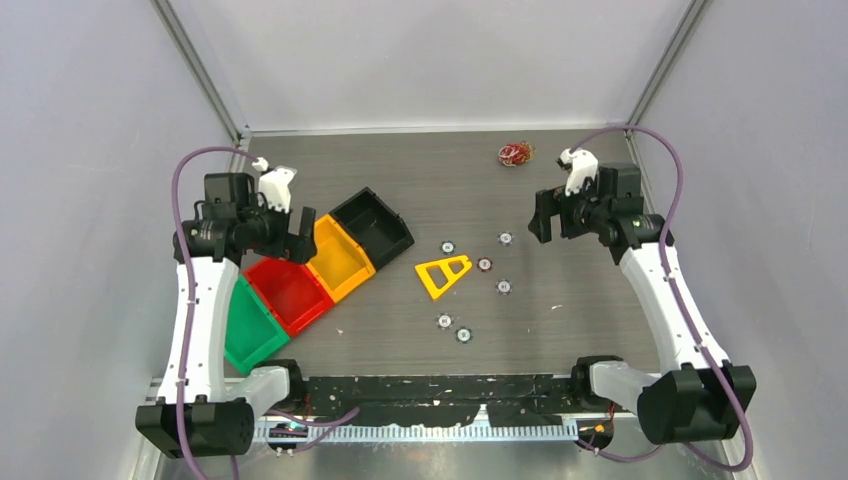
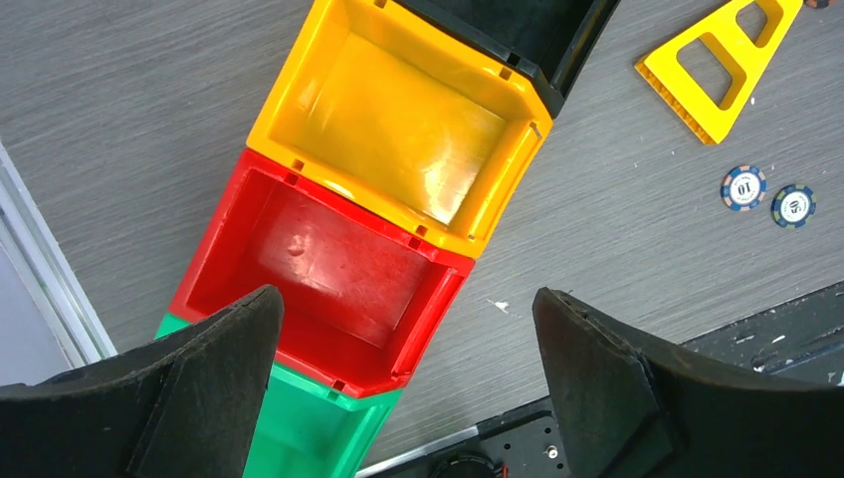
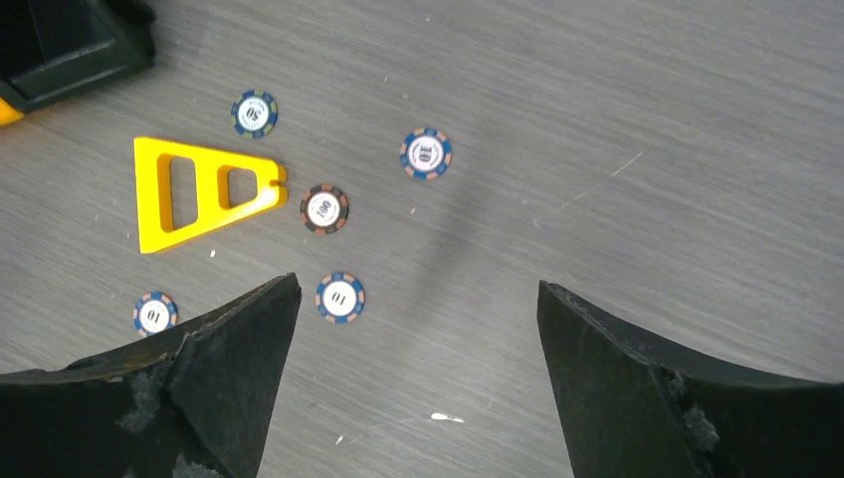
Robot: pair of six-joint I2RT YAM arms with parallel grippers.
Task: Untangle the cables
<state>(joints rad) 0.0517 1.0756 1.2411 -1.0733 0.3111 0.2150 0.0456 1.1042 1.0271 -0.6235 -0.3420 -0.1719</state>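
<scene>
Reaching for the cables (image 1: 516,154) looks like the right arm's job: the small red-and-yellow knot lies at the far right of the table (image 1: 450,190), just beyond that arm. The right gripper (image 3: 415,297) gapes wide and holds nothing, and so does the left gripper (image 2: 406,299) above the coloured bins (image 2: 328,259). Pinching one outer loop would likely serve better than seizing the clump. Neither wrist view shows the knot, and from above its strands are too small to trace
</scene>
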